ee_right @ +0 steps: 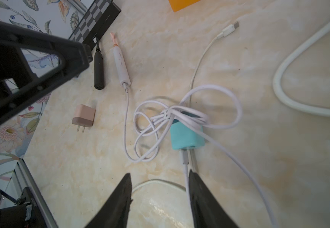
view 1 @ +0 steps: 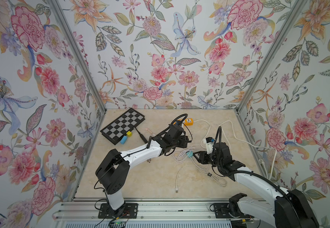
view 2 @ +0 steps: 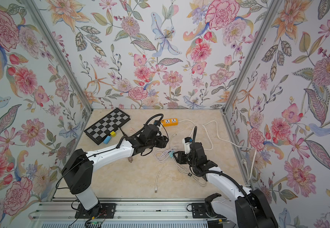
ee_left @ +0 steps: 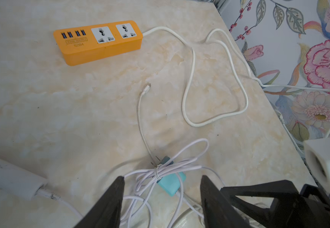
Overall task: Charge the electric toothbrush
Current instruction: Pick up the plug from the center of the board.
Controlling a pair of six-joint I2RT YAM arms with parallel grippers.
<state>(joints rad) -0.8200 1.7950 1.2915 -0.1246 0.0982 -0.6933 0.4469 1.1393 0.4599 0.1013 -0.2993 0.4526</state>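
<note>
The white electric toothbrush (ee_right: 121, 64) with a pink head lies on the table, a thin white cable (ee_right: 127, 122) plugged into its base. That cable runs into a tied bundle lying over a teal charger block (ee_right: 186, 136) (ee_left: 171, 182) (view 1: 189, 154). My left gripper (ee_left: 162, 178) is open, its fingers either side of the block and bundle. Facing it, my right gripper (ee_right: 160, 174) (view 1: 194, 155) is open just short of the block, with the block's cable running along one finger. The orange power strip (ee_left: 99, 41) (view 1: 187, 122) (view 2: 170, 122) sits at the back.
A black toothbrush (ee_right: 99, 71) lies beside the white one, with a pink plug adapter (ee_right: 84, 116) nearby. A chessboard (view 1: 123, 125), a blue cylinder (view 1: 123, 139) and a yellow cube (view 1: 129, 133) are at the back left. The strip's thick white cord (ee_left: 187, 98) loops right; a loose USB cable (view 1: 177, 190) lies in front.
</note>
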